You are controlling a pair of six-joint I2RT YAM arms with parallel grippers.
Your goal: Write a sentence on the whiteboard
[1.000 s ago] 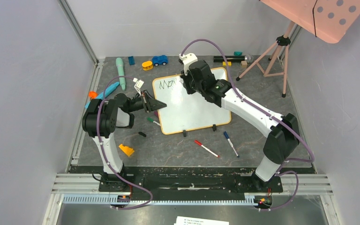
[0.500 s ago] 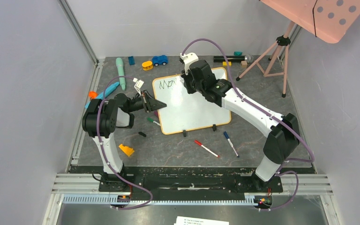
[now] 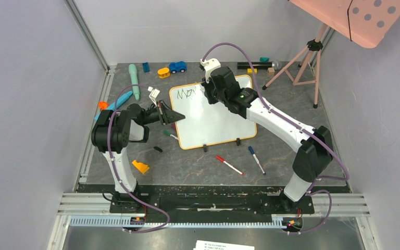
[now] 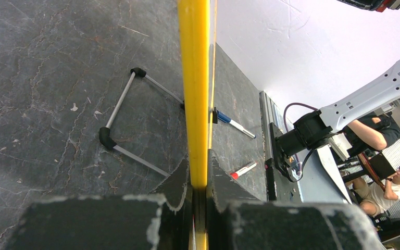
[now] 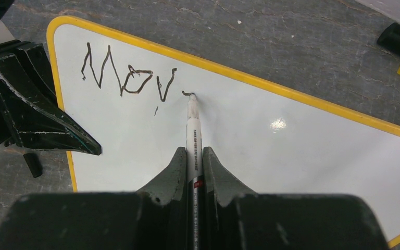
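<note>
Nearest the arm bases, three loose markers are counted on the desk (image 3: 187, 172): a red marker (image 3: 229, 165), a blue marker (image 3: 256, 159) and a green marker (image 3: 170, 135), the last lying just beside the board's near-left corner.

The whiteboard (image 3: 213, 122) stands propped at a slant at mid-desk, turned slightly, with its two black feet (image 3: 204, 148) at the near edge. Its left edge is clamped in the left pincer (image 4: 198, 192), whose fingers are closed tight on the orange-yellow frame. From the left wrist the board is seen edge-on only, so no writing surface can be read there.

The right pincer (image 5: 192, 166) is closed on a white-barrelled marker (image 5: 192, 125), whose tip touches the board near its far-left corner. From above, these fingers and the marker are hidden beneath the wrist.

One row of lettering (image 5: 127, 73) is recorded: three letters, "Mov", a short hook at the marker tip, and one small stray tick below the "v". From above, the row's right end is covered by the arm. The board's right-hand corners are cut off in the right wrist view.

Beyond the board, a blue toy car (image 3: 177, 66) and a pink tripod (image 3: 302, 62) are noted. Other small objects there are too small to identify.
</note>
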